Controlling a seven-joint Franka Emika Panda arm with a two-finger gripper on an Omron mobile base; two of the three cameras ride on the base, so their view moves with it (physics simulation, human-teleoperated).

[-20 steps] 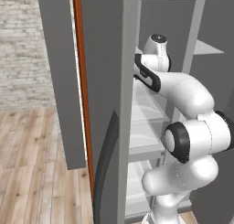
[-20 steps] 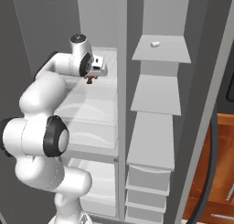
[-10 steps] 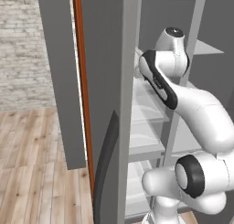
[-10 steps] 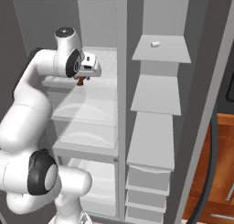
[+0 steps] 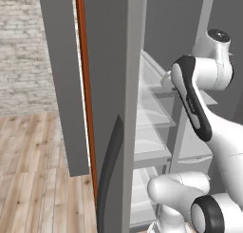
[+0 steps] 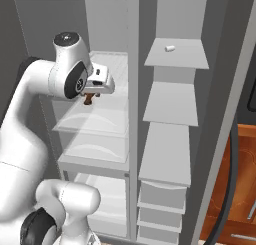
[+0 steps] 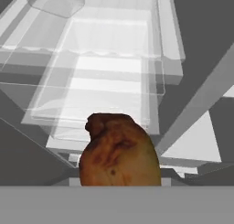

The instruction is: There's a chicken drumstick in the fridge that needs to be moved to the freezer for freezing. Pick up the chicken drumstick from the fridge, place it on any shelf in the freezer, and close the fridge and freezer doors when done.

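My gripper [image 6: 93, 92] is shut on the chicken drumstick [image 6: 88, 99], a small reddish-brown lump hanging just below the hand. It hovers in front of the fridge's [image 6: 95, 124] upper glass shelves, left of the centre divider. In the hand view the drumstick [image 7: 119, 152] sits close at the bottom centre and covers the fingertips, with glass shelves and translucent drawers [image 7: 105, 81] behind it. The freezer [image 6: 172, 104] with its opaque pale-grey shelves stands to the right, and both compartments are open.
A small white item [image 6: 170, 48] lies on the top freezer shelf. The open fridge door [image 5: 111, 108] with its dark curved handle [image 5: 110, 175] stands at my left. The freezer door [image 6: 230, 99] stands open at my right. Wooden cabinets [image 6: 240, 189] lie beyond it.
The arm has drawn back, its elbow swinging left and lower. The hand, still holding the drumstick, has shifted slightly down and left, out from the glass shelf.
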